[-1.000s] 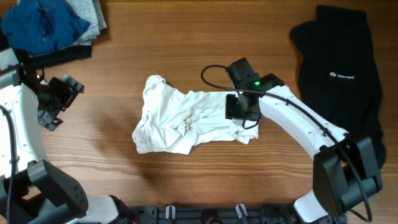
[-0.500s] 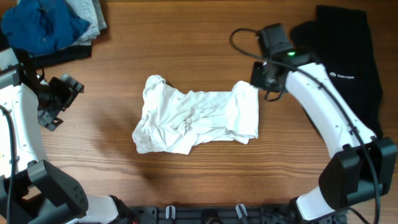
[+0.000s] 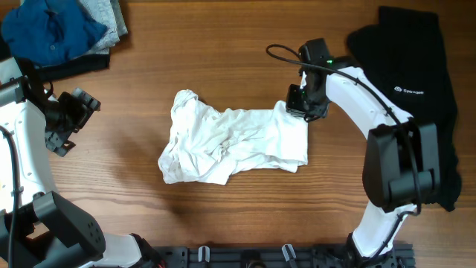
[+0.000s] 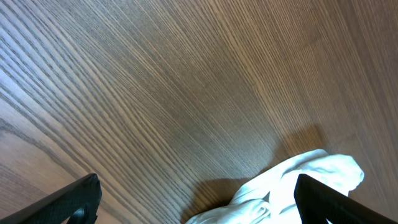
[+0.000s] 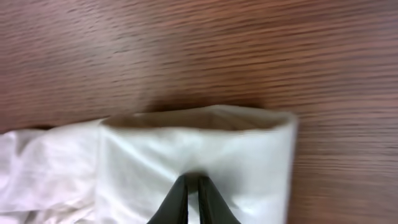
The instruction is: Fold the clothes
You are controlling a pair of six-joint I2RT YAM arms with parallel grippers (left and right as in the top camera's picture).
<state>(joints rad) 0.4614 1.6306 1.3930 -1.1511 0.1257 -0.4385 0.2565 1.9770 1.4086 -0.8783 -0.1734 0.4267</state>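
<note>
White T-shirt crumpled and wrinkly near the middle of the wooden table, bunched thickest toward its 9 o'clock end, flatter toward 3 o'clock. Right tool down on the shirt's 2 o'clock corner, closed tight and holding nothing; from the right wrist, tips meeting above a doubled-over edge of fabric. Left tool out at 9 o'clock of the shirt, well apart from it, spread fully wide, holding nothing. Black garment with a small white logo flat at the table's 3 o'clock side. Blue and grey garments piled at the 10 o'clock corner.
</note>
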